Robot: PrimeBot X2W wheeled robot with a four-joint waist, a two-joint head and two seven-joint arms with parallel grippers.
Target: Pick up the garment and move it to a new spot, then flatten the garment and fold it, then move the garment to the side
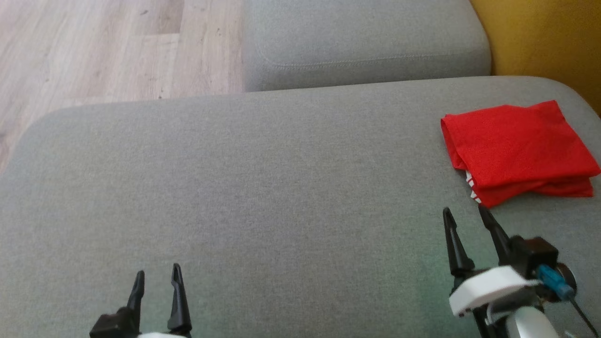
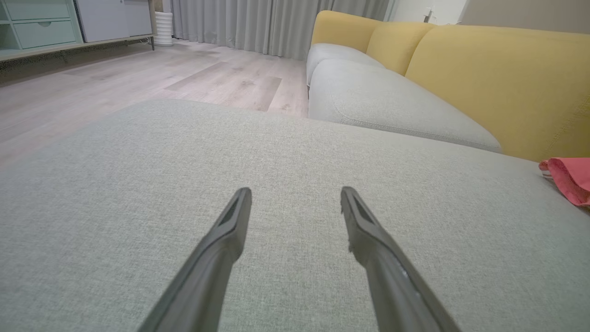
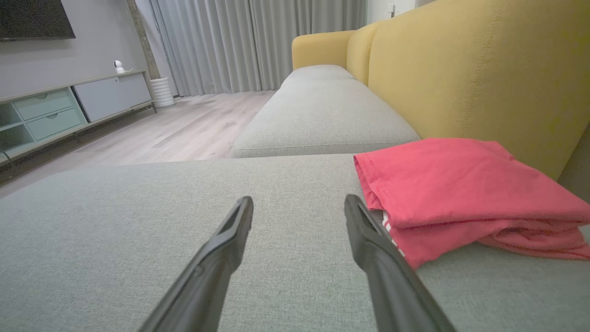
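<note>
On the right edge of the grey seat cushion (image 1: 281, 188), up toward its far right corner, there's the red garment (image 1: 519, 150) in the head view: a tidy folded rectangle, layers stacked, with a sliver of white print (image 1: 471, 185) peeking out at its near left corner. The right gripper (image 1: 464, 209) is just beside that corner, fingers apart with nothing between them. The left gripper (image 1: 158, 269) is down at the cushion's near edge, well apart from the cloth, also spread and empty. Over to the left wrist view: the left gripper (image 2: 296, 190) shows two dark fingers splayed above bare grey fabric, and the red garment (image 2: 569, 177) is just a scrap of colour at the cushion's right edge, below the yellow backrest (image 2: 498, 83). Right wrist view now: the right gripper (image 3: 298, 198) gapes wide, one finger right alongside the folded edge of the red garment (image 3: 461, 184). Whether it brushes the cloth I cannot tell. The stack lies flat at the foot of the backrest. My read is that the pick-up, flattening and folding look done and the bundle sits off to the side. The task seems all but complete, with little left beyond the arms drawing clear.
</note>
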